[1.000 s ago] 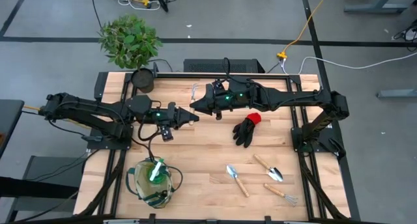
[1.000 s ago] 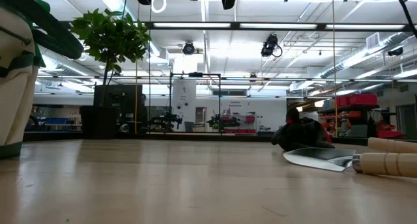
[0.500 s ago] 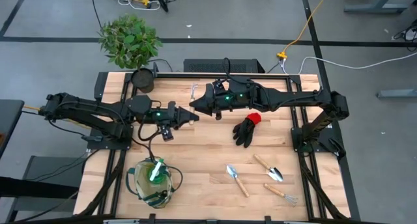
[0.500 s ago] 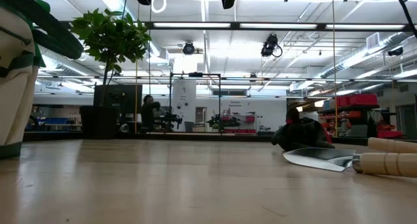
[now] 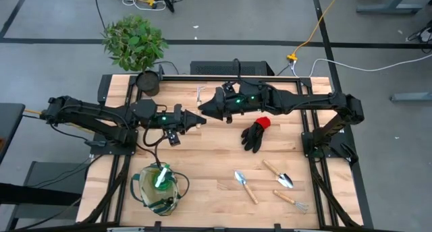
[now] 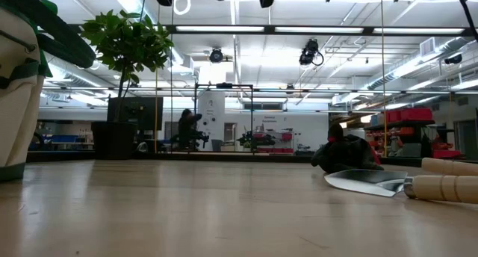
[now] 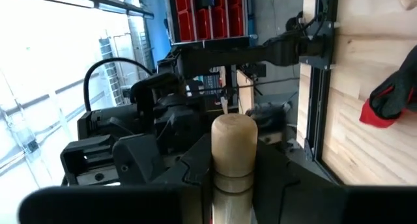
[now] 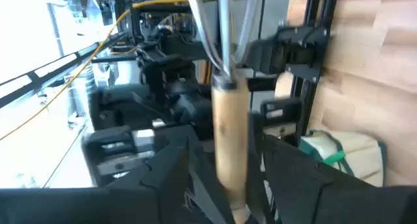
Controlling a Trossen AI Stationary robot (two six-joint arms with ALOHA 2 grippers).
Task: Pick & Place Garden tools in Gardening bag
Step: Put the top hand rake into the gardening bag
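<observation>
- Wooden-handled hand fork [image 7: 233, 142]: held up in the air over the table [image 5: 202, 164] betw. the 2 grippers, which meet nose to nose. Its metal tines [image 5: 200, 94] stick out past both tips toward the table's far edge.
- Left gripper [image 5: 194, 119]: we see it clamped on the fork's handle, dark fingers [image 7: 195, 175] tight on both sides of the wood.
- Right gripper [image 5: 204, 110]: jaws stand apart. In the right wrist view the handle [image 8: 228, 133] sits betw. its fingers [image 8: 171, 162] w/ a gap on each side, so no grip.
- Gardening bag [image 5: 156, 191]: well apart from the left gripper, nearer the table's front edge, upright. Green spray bottle [image 5: 160, 177] is inside it.
- Black glove w/ red cuff [image 5: 256, 133]: flat on the table, near the right gripper, just under the right arm's forearm.
- 2 trowels [image 5: 246, 186] [image 5: 278, 172] & another hand fork [image 5: 291, 200]: lying on the table beyond the glove from the right gripper, toward the front edge.
- Black pot [image 5: 148, 82]: at the far edge, on the left arm's side. Leafy plant [image 5: 135, 42] is growing in it.
- Low view: a person [image 6: 185, 126] far back in the room.
</observation>
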